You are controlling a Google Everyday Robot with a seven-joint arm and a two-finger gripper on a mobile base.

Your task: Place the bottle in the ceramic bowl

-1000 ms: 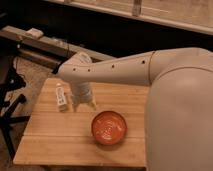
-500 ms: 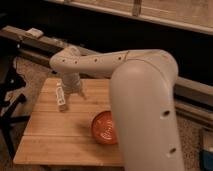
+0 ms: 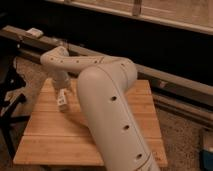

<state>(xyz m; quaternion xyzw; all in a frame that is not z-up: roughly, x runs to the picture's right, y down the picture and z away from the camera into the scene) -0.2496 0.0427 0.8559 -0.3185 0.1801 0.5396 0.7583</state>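
The whitish bottle [image 3: 63,101] stands on the left part of the wooden table [image 3: 50,140]. My gripper [image 3: 62,88] is at the end of the white arm, right above the bottle and close to its top; I cannot tell whether it touches the bottle. The thick white arm [image 3: 110,115] crosses the middle of the view. The ceramic bowl is hidden behind the arm.
A dark rail [image 3: 165,82] runs behind the table, with a small white object [image 3: 35,32] on it at the far left. A black stand [image 3: 10,102] is at the table's left side. A bluish object [image 3: 207,150] sits on the floor at the right.
The arm has swung further across the view and now covers the bowl. The gripper has moved left and down to the bottle, which has not left the table.
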